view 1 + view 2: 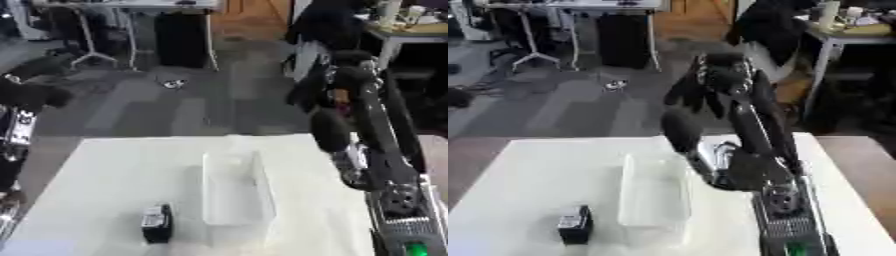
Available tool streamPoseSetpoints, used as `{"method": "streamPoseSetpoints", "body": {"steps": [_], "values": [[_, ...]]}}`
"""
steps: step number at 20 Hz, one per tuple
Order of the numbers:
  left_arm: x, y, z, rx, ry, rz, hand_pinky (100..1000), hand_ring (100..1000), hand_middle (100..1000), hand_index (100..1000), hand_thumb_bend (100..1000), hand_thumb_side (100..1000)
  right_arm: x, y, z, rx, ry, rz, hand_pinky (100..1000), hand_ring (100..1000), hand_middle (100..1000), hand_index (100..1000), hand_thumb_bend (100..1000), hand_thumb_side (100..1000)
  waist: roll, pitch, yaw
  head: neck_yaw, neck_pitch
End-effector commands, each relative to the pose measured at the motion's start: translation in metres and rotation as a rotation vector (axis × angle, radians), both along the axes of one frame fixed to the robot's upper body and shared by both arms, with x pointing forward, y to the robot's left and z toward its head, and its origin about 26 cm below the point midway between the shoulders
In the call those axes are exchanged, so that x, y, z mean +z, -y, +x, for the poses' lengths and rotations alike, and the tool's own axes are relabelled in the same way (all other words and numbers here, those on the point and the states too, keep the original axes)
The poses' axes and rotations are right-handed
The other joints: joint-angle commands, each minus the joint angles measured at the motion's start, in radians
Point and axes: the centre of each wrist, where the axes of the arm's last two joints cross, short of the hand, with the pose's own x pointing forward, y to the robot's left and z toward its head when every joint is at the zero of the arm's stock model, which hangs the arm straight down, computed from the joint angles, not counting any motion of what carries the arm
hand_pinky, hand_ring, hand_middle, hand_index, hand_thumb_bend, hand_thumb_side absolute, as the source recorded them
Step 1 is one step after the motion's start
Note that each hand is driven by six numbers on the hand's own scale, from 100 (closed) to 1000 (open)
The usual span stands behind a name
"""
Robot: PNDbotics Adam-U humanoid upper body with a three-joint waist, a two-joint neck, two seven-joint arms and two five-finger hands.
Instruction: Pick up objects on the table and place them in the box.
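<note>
The white worktop point(105, 170) carries two items. A clear plastic box point(234, 192) stands near the centre, long axis running from 12 to 6 o'clock, open at the top; no contents can be made out inside it. A small dark object point(157, 223) with a pale label on its face sits upright on the worktop at about 8 o'clock from the box, just beside its left wall but apart from it.

The right hand point(710, 87) is raised well above the worktop, at roughly 1 o'clock from the box, with the forearm rising from the lower right. Its fingers point(682, 95) hang relaxed and spread apart, clamped on nothing.

The left arm point(16, 130) shows only at the left edge, at 9 o'clock from the box; the left hand itself cannot be made out, so whether its fingers are apart or together cannot be told.
</note>
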Motion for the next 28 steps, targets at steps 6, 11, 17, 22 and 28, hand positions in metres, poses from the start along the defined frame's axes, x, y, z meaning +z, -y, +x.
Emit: {"method": "streamPoseSetpoints", "body": {"steps": [6, 11, 17, 22, 28], "values": [[0.011, -0.002, 0.0, 0.005, 0.032, 0.018, 581, 610, 739, 873, 151, 1000, 0.006, 0.001, -0.003, -0.004, 0.02, -0.001, 100, 307, 343, 505, 447, 1000, 0.003, -0.008, 0.002, -0.007, -0.008], [0.009, -0.002, 0.0, -0.009, 0.032, 0.053, 610, 628, 763, 880, 159, 1000, 0.005, 0.005, -0.002, -0.038, 0.016, -0.014, 100, 309, 346, 509, 483, 1000, 0.003, -0.008, -0.001, -0.005, -0.001], [0.011, -0.005, 0.002, -0.06, 0.007, 0.283, 684, 685, 839, 925, 155, 1000, 0.002, 0.011, 0.0, -0.09, 0.015, 0.002, 100, 310, 347, 510, 481, 1000, 0.005, -0.011, -0.008, -0.01, -0.004], [0.025, -0.018, 0.014, -0.048, -0.052, 0.569, 709, 702, 852, 929, 149, 994, 0.0, 0.013, 0.0, -0.113, 0.012, 0.002, 100, 309, 347, 510, 483, 1000, 0.012, -0.018, -0.015, -0.007, 0.007], [0.036, -0.036, 0.038, -0.029, -0.156, 0.776, 735, 715, 829, 897, 183, 973, -0.002, 0.012, 0.0, -0.112, 0.0, -0.015, 100, 308, 345, 512, 483, 1000, 0.02, -0.023, -0.024, 0.0, 0.007]]}}
